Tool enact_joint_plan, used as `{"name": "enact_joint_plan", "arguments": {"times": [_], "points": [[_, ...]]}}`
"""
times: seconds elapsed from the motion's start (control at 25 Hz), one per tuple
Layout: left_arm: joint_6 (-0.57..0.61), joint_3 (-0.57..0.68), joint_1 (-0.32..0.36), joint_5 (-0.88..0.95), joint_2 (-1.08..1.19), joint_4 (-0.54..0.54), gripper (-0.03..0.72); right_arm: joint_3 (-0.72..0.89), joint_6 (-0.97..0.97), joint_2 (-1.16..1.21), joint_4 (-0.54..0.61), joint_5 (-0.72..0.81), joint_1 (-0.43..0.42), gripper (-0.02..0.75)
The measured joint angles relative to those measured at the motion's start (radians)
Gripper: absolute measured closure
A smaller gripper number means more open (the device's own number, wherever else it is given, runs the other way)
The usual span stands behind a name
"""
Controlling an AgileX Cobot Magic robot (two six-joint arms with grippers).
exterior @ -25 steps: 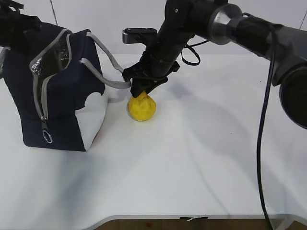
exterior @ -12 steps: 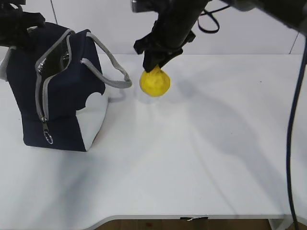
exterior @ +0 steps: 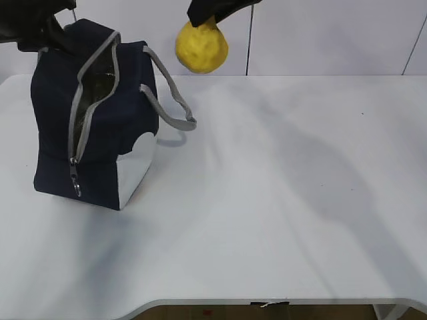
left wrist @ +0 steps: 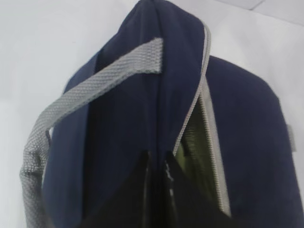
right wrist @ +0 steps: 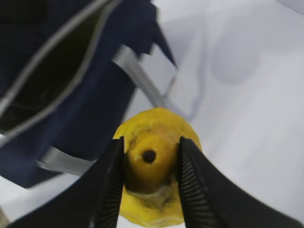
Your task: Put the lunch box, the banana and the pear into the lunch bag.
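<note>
Hanging high by the desk's far edge, pear (exterior: 201,47) clamped at its narrow top in the right gripper (right wrist: 148,176) | left gripper (left wrist: 156,190) pinched shut on the lunch bag (exterior: 100,133) rim near the left edge | risk: slim neck grip slips, or pear clips the narrow zipper mouth | white desk (exterior: 280,200), pale wall panels

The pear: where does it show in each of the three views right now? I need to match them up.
Exterior view: pear at top centre, hanging in the air from the right gripper, right of the lunch bag.
Left wrist view: not in it.
Right wrist view: pear at lower centre, between the fingers.
Shared landmark: the lunch bag's grey handle.
</note>
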Motion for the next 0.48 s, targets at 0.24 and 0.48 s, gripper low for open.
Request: {"name": "enact_joint_plan", "arguments": {"times": [0.24, 0.48], "points": [[0.074, 0.000, -0.019, 0.002, 0.000, -0.120, 0.694, 0.000, -0.032, 0.000, 0.073, -0.024, 0.029, 0.463], [0.080, 0.000, -0.076, -0.004, 0.000, -0.160, 0.694, 0.000, -0.082, 0.009, 0.131, -0.117, 0.099, 0.463]]}}
